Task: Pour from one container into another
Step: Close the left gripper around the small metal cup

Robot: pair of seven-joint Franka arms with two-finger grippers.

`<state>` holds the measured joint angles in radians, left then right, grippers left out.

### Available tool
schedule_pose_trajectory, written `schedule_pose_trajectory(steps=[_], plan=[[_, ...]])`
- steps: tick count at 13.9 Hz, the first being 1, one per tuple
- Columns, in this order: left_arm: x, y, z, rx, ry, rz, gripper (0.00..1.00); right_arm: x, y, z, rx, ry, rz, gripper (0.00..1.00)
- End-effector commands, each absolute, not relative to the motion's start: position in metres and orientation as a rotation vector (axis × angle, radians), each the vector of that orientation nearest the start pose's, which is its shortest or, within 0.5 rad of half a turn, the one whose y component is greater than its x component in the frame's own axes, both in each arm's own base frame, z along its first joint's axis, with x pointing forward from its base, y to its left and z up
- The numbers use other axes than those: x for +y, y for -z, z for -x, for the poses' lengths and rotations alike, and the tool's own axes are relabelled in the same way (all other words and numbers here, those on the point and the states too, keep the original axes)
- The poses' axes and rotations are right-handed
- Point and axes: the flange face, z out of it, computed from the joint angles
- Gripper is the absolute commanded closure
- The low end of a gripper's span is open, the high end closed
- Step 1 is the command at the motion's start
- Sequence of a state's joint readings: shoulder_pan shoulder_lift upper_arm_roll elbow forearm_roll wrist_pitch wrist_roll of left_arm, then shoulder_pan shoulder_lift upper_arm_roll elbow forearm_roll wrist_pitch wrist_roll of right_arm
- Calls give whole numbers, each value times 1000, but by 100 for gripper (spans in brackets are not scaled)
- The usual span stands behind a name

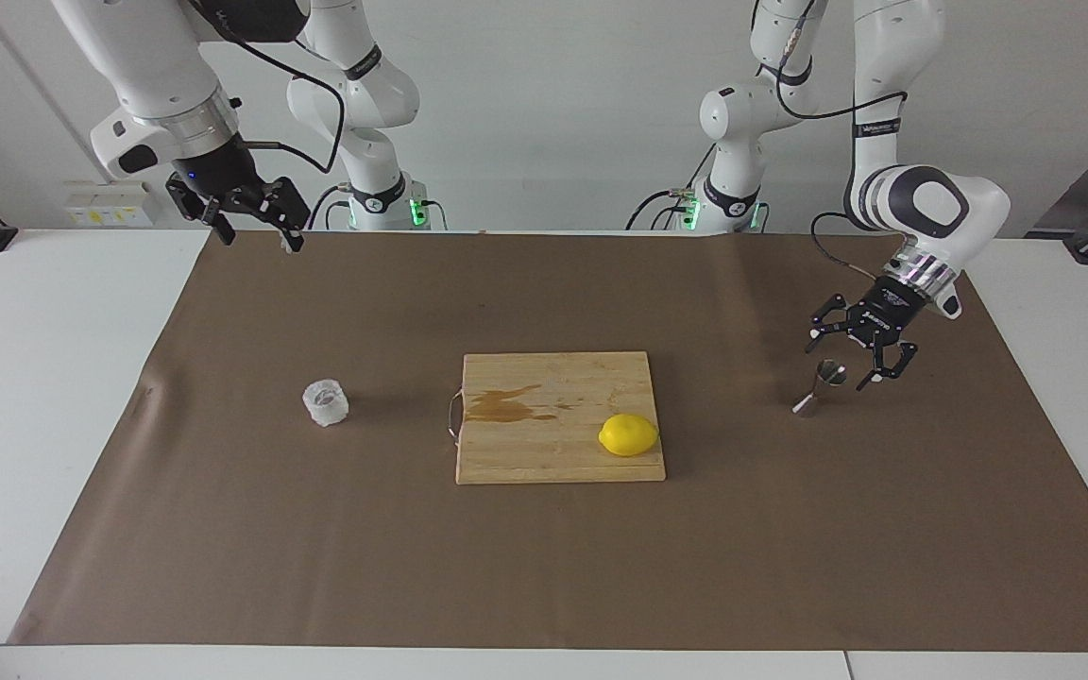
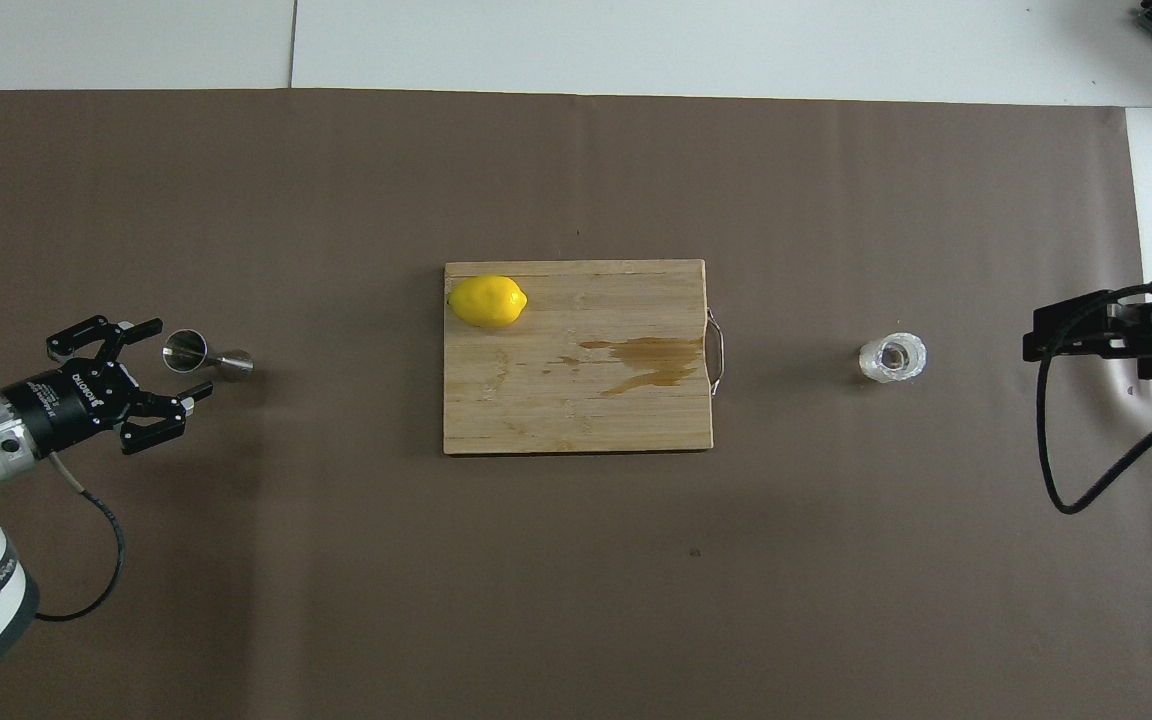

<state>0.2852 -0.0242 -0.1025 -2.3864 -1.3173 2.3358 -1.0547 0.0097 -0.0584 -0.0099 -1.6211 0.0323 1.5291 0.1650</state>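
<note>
A small clear textured cup (image 1: 325,402) (image 2: 893,359) stands upright on the brown paper mat (image 1: 544,567) (image 2: 576,560) toward the right arm's end of the bench (image 1: 53,397) (image 2: 716,40), with nothing touching it. On the overhead view's clock face, taken from the wooden cutting board (image 1: 560,444) (image 2: 536,400) at mid-mat, the cup sits at 3 o'clock and the steel hourglass jigger (image 1: 819,386) (image 2: 204,355) at 9 o'clock, toward the left arm's end. The jigger looks upright, its mouth open to the camera above; whether it leans at all cannot be told.

The left claw (image 1: 851,353) (image 2: 172,367) hangs low just beside the jigger, its fingers spread wide with one to either side of the jigger's upper cup, and no contact shows in either view. The right claw (image 1: 256,225) hovers high over the mat's edge at the right arm's end, at about 11 o'clock from the cup in the facing view, fingers spread and holding nothing; that arm waits. In the overhead view only its dark body and a looping cable show, at 3 o'clock from the cup.

On the board a yellow lemon (image 1: 628,434) (image 2: 487,301) rests at the corner toward the left arm's end and farther from the robots. A brown wet stain (image 1: 506,404) (image 2: 651,358) spreads across the board's other half, beside the wire handle (image 1: 452,418) (image 2: 717,345) that faces the cup.
</note>
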Motion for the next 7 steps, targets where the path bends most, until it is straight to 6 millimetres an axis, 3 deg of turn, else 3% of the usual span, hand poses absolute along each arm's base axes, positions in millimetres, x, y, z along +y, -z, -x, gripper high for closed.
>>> schedule_pose_trajectory(steps=[1, 7], plan=[[70, -331, -499, 2052, 468, -991, 0, 2, -631, -526, 232, -65, 3079, 0], [71, -333, -500, 2048, 465, -981, 1, 2, -631, -526, 232, -65, 3079, 0]])
